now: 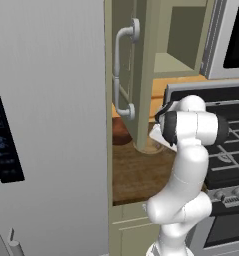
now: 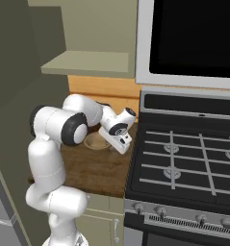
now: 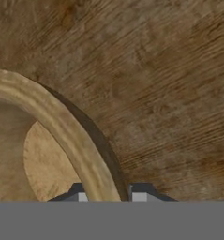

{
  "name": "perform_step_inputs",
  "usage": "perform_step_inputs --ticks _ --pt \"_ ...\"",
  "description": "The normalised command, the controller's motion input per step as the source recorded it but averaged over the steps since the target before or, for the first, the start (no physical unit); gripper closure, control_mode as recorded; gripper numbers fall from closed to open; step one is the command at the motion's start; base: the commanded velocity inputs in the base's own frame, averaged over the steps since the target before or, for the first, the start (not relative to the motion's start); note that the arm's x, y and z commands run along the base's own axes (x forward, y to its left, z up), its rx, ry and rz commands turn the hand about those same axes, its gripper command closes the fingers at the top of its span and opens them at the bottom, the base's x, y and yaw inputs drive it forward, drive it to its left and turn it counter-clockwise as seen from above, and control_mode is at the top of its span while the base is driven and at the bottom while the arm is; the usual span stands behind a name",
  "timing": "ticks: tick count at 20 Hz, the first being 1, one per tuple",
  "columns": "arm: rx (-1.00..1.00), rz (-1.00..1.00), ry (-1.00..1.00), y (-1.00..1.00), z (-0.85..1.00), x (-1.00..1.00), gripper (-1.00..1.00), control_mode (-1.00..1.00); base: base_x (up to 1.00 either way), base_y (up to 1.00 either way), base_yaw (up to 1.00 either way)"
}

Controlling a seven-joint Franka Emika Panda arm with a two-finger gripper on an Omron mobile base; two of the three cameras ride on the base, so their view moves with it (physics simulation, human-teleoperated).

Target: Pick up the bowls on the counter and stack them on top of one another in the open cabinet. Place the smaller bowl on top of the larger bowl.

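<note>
Nearest to us in the hand view is the rim of the smaller bowl (image 3: 62, 126), a light tan arc that sweeps from nine o'clock down to six o'clock, where it passes straight between the two dark fingertips (image 3: 140, 193) of our claw (image 3: 108, 196). The claw is clenched on that rim, one tip inside the bowl and one outside, with the wall pinched between them.

The smaller bowl sits on the desk (image 3: 169, 84), whose dark wood planks spread from twelve o'clock round to four o'clock of that view. In the right base view we see the same bowl (image 2: 95, 141) just at nine o'clock of the claw (image 2: 122, 144), near the stove (image 2: 193, 158).

In the left base view the larger bowl (image 1: 122, 131) lies on the desk (image 1: 136, 175) at about nine o'clock of the smaller bowl (image 1: 153, 146), partly hidden behind the cabinet door with its curved white handle (image 1: 123, 70). The open cabinet (image 1: 173, 62) stands above, at twelve o'clock, its shelf (image 2: 87, 62) bare. The grey fridge (image 1: 46, 125) rises at nine o'clock.
</note>
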Motion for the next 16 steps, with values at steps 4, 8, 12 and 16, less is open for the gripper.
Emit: perform_step_inputs --ticks 4,8,12,16 --pt "0.02 -0.05 -0.02 -0.11 0.01 -0.33 1.0 -1.0 0.0 0.0 0.0" --pt "0.08 -0.13 -0.09 -0.33 0.2 -0.46 1.0 -1.0 0.0 0.0 0.0" --pt "0.08 -0.13 -0.19 -0.14 0.43 -0.37 1.0 -1.0 0.0 0.0 0.0" --pt "0.07 -0.06 -0.35 0.01 0.57 -0.18 1.0 -1.0 0.0 0.0 0.0"
